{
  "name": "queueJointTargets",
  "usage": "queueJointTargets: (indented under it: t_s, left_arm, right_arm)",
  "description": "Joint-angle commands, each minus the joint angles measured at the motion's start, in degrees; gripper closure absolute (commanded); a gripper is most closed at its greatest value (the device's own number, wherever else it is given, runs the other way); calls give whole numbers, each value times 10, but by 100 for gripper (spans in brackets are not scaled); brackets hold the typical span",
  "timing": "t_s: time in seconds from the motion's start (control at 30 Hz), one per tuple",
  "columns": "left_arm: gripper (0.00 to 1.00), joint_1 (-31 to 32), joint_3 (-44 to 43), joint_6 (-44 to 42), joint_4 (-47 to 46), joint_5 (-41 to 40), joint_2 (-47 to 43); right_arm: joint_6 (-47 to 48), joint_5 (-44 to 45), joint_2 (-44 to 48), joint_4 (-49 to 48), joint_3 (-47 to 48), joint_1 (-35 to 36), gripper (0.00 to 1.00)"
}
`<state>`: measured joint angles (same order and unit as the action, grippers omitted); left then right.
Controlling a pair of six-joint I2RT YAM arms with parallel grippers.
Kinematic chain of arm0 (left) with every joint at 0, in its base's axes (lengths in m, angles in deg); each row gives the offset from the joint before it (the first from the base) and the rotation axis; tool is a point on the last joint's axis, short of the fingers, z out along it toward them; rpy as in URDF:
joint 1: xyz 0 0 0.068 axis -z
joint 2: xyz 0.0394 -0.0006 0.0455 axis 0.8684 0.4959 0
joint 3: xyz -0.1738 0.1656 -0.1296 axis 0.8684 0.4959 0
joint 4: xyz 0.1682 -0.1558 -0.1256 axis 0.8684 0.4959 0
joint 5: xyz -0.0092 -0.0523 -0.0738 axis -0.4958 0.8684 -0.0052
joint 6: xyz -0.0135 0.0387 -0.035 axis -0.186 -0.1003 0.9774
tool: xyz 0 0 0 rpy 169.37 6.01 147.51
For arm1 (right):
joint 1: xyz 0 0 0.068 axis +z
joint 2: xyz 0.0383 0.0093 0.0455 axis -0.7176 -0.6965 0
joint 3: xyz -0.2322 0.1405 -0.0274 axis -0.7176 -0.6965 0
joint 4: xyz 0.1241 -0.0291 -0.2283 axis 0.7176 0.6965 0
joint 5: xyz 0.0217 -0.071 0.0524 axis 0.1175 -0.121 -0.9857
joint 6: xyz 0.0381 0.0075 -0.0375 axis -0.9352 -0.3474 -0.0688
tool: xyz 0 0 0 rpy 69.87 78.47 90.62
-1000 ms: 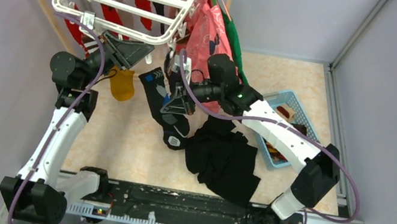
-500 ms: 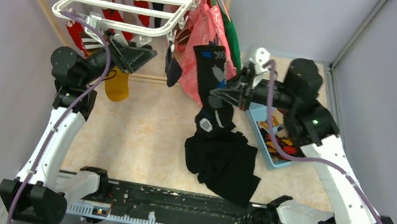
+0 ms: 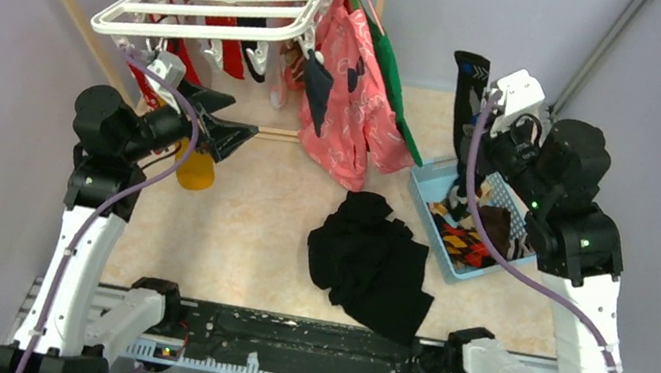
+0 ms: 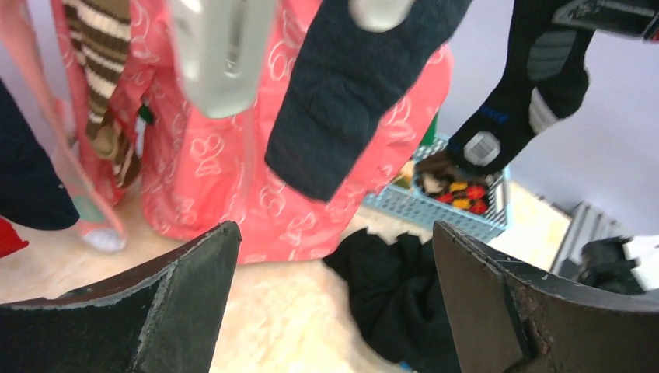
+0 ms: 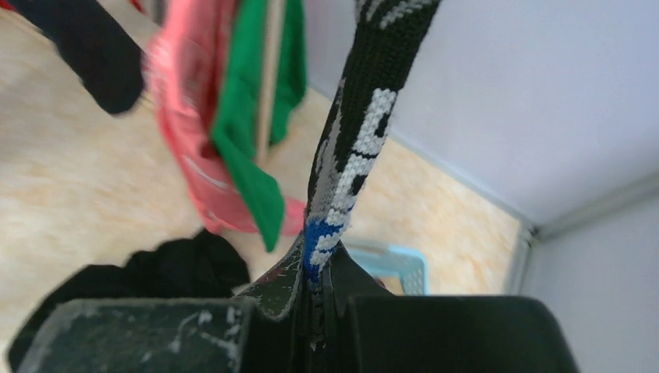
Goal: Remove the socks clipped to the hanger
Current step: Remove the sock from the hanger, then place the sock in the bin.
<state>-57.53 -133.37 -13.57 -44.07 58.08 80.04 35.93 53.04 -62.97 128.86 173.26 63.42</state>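
Right pincer (image 5: 315, 273) dangles patterned sock (image 5: 365, 116) vertically, toe downward.

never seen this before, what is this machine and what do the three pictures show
Two white robot arms stand side by side at a table's edge, each ending in a two-finger end effector. The wide picture looks down from above and behind; the other two come from wrist cameras. A white plastic drying rack hangs at the back with small socks clipped under it, beside a pink printed shirt. On the beige surface lie a black cloth heap and a light blue plastic basket. The right end effector is shut on a black patterned sock, near the basket. The left end effector is open and empty.
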Motion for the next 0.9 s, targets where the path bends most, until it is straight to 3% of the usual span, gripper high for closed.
queueJointTargets:
  t_s: [0.0, 0.17, 0.43, 0.53, 0.6, 0.67, 0.7, 0.87]
  left_arm:
    - [1, 0, -19, -150, 136, -48, -31]
    - [1, 0, -17, -226, 201, -58, -63]
    - [1, 0, -9, -283, 253, -87, -104]
    - [1, 0, -9, -284, 258, -85, -108]
    - [1, 0, -7, -283, 257, -77, -108]
    - [1, 0, -3, -280, 255, -66, -109]
    - [1, 0, 0, -277, 254, -60, -109]
    - [1, 0, 10, -268, 245, -33, -107]
  right_arm:
    - [45, 144, -11, 12, -38, -20, 100]
    - [57, 131, -54, -14, -93, -76, 100]
    - [61, 85, -150, -49, -191, -89, 100]
    - [62, 63, -179, -39, -188, -89, 81]
    - [62, 37, -187, -22, -175, -88, 49]
    - [64, 5, -181, -9, -158, -89, 10]
    - [64, -12, -175, -3, -148, -88, 3]
    - [62, -76, -141, 18, -93, -66, 1]
